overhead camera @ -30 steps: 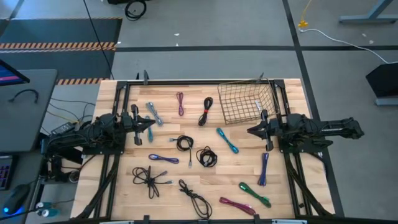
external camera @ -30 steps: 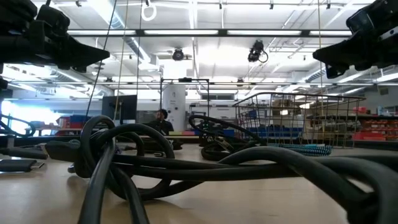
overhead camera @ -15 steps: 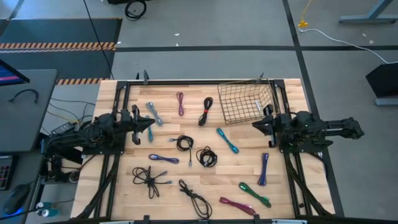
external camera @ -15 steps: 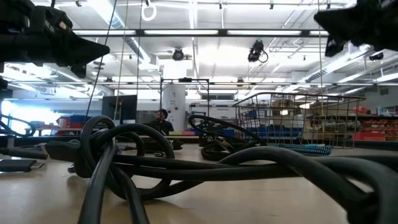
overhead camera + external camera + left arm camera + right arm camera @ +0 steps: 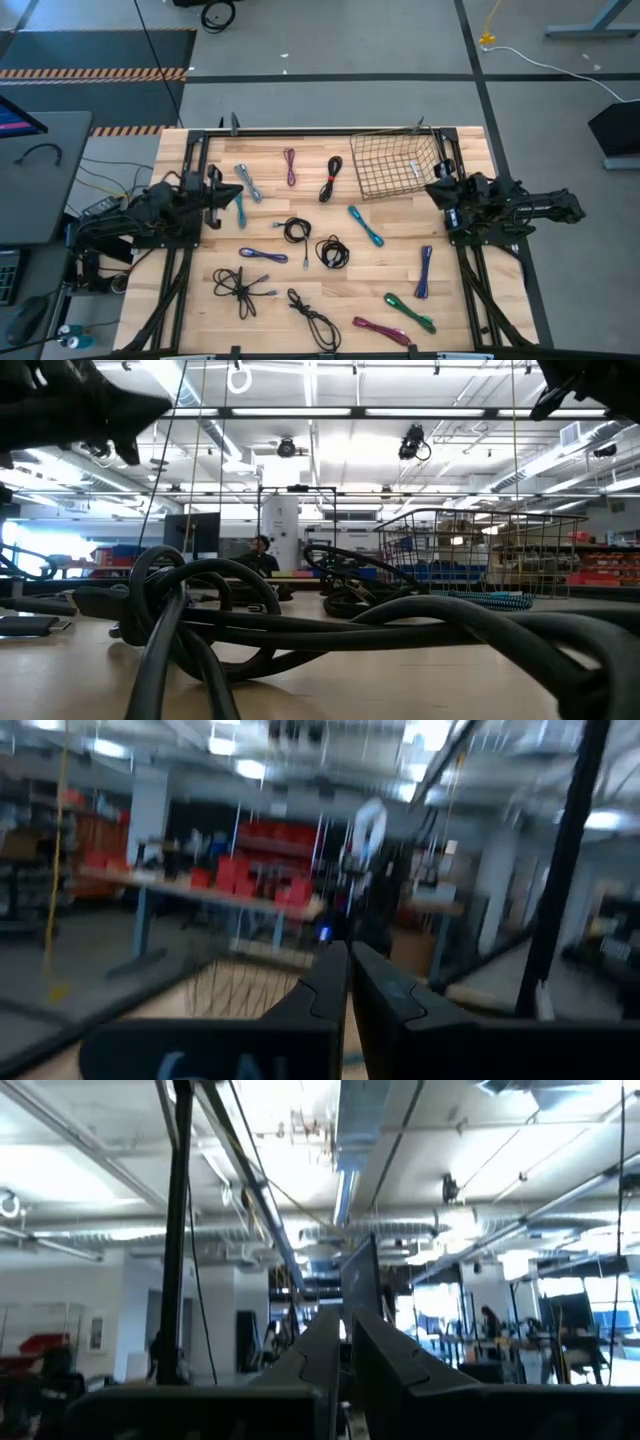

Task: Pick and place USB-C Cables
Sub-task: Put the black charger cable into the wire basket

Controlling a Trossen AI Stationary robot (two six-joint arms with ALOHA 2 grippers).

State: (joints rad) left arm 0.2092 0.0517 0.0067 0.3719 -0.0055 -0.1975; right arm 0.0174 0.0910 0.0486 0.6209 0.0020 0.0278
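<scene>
Several USB-C cables lie loose on the wooden table (image 5: 200, 300): a silver-blue one (image 5: 248, 183), a purple one (image 5: 290, 166), black ones (image 5: 331, 180) (image 5: 296, 230) (image 5: 332, 251), teal ones (image 5: 366, 226) (image 5: 239, 208), green (image 5: 410, 312) and magenta (image 5: 380, 330) ones. My left gripper (image 5: 213, 190) hovers at the table's left side, shut and tipped upward; its wrist view shows the fingers (image 5: 330, 985) together. My right gripper (image 5: 440, 190) hovers at the right side beside the basket, also shut (image 5: 345, 1330) and tipped upward. Neither holds anything.
A wire basket (image 5: 393, 165) stands at the far right of the table. A black frame (image 5: 320, 131) runs round the table's edges. Black cable bundles (image 5: 300, 620) fill the near foreground of the low view. Shelving and a person show in the room beyond the table.
Both grippers have tipped their fingers upward. My right gripper has risen and drawn back toward the table's right edge, leaving the low view almost wholly at its top. My left gripper has rolled about its own line and tipped up in place. No cable has moved.
</scene>
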